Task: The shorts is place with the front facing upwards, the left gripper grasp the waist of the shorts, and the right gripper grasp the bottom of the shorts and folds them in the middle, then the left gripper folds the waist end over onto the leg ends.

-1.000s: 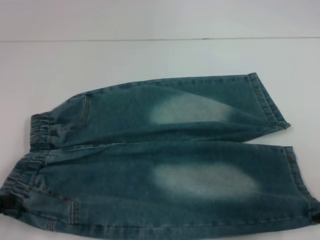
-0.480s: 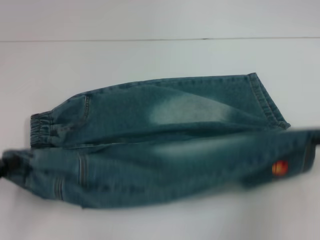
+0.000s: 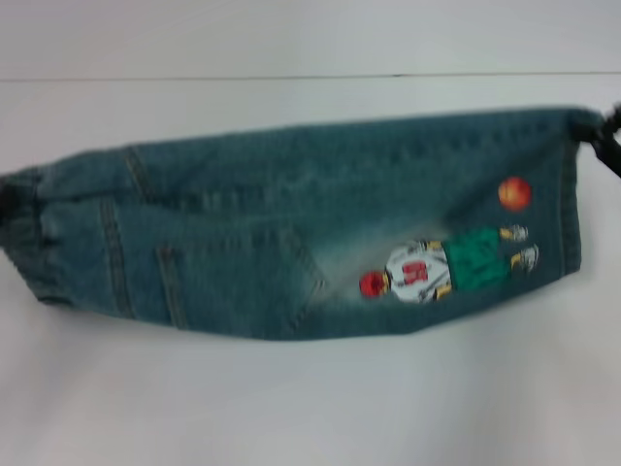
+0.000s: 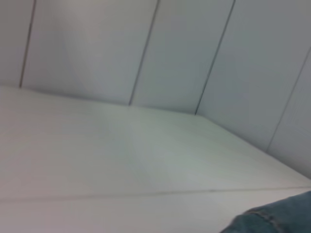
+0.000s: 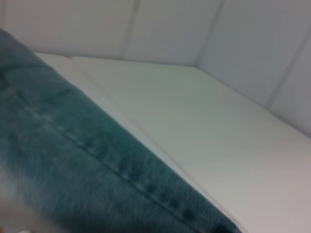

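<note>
The blue-green denim shorts (image 3: 291, 223) stretch across the white table (image 3: 291, 408) in the head view, doubled lengthwise, one leg over the other. A back patch pocket (image 3: 238, 277), an embroidered basketball player (image 3: 437, 267) and an orange ball (image 3: 514, 192) face up. My left gripper (image 3: 8, 199) is a dark shape at the far left edge, shut on the gathered waist (image 3: 34, 243). At the far right, my right gripper (image 3: 609, 136) is shut on the corner of the leg ends (image 3: 568, 194). A corner of the denim (image 4: 277, 218) shows in the left wrist view. In the right wrist view, a seam of the denim (image 5: 73, 160) fills one side.
A seam in the table top runs across the back of the head view. Pale wall panels (image 4: 146, 48) stand behind the table in both wrist views.
Both grippers lifted the near half of the shorts and carried it away over the far half. The faded front is now covered, and the pocket and cartoon side shows.
</note>
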`<state>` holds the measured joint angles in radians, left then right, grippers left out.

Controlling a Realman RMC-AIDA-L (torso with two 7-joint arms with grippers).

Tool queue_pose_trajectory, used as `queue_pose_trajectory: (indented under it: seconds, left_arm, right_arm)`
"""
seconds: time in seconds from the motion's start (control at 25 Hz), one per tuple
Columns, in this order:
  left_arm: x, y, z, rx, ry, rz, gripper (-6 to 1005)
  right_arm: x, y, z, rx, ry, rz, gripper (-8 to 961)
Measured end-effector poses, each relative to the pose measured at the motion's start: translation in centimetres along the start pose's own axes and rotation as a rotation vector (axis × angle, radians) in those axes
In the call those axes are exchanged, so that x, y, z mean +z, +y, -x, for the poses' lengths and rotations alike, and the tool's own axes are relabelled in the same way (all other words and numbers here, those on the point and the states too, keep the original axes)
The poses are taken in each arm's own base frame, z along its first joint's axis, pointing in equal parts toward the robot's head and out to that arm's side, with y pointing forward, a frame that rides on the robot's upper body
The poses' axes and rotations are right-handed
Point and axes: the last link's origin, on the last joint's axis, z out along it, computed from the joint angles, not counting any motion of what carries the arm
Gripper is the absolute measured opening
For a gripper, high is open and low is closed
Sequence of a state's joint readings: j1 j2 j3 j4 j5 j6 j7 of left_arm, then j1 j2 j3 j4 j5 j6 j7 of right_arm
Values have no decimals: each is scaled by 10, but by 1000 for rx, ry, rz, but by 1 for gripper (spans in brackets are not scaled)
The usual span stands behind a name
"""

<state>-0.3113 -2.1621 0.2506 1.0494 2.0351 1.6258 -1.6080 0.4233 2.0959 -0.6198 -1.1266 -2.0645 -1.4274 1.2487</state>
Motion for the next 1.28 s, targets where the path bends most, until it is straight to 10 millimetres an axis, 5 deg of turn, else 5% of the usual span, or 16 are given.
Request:
queue_pose_trajectory:
  seconds: [0.2, 0.48, 0.72, 1.28]
  left_arm:
    - [28, -6, -1, 38, 49, -22, 56]
    - [73, -12, 5, 72, -2, -80, 56]
    - [93, -12, 13, 101, -90, -114, 57]
    - [92, -15, 24, 131, -158, -135, 58]
  right_arm:
    - [62, -5, 1, 26, 36, -87, 35]
    - [105, 3, -7, -8, 146, -141, 35]
    - [116, 9, -17, -31, 210, -162, 35]
    - [113, 11, -27, -12, 231, -163, 45]
